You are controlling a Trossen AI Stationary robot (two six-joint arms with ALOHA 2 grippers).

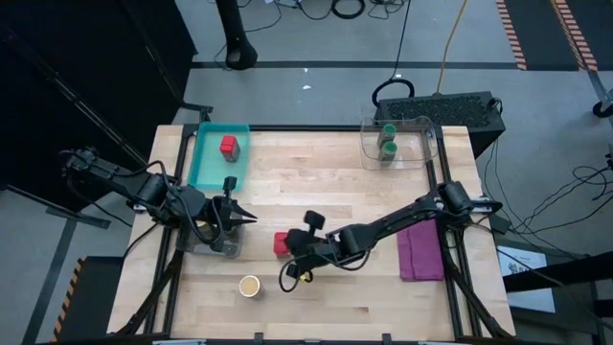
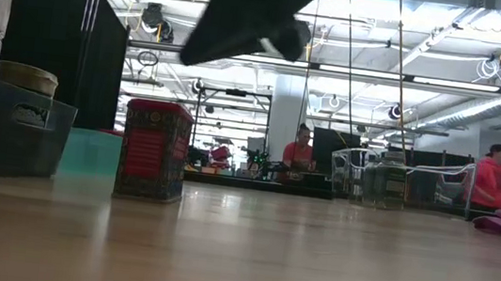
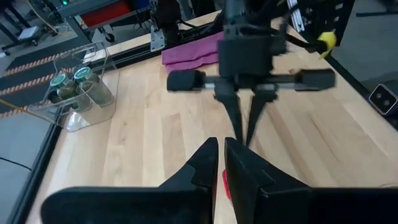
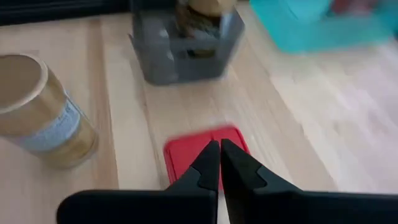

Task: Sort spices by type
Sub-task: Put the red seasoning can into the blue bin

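From above, the right claw [image 1: 290, 257] hangs over the middle of the desk [image 1: 335, 172], just beside a red jar [image 1: 281, 243] that stands free on the wood. The left claw [image 1: 239, 218] sits a little to the left, over a grey bin [image 1: 219, 244]. A tan jar [image 1: 250, 286] stands alone near the front edge. Another red jar [image 1: 229, 146] lies in the teal tray [image 1: 203, 163], and two green-lidded jars [image 1: 388, 140] stand in the clear bin [image 1: 421, 144] at the back. A purple cloth [image 1: 419, 251] lies at the right.

At desk height, the red jar [image 2: 154, 149] stands upright with a dark claw blurred overhead; people show in the room behind.

The left wrist shows the left claw [image 3: 219, 163] pinched shut and empty, facing the right claw [image 3: 241, 127], whose fingers are also together.

The right wrist shows the right claw [image 4: 219, 163] closed on nothing, directly above the red jar [image 4: 186, 149], not gripping it; the tan jar [image 4: 43, 109] stands apart.
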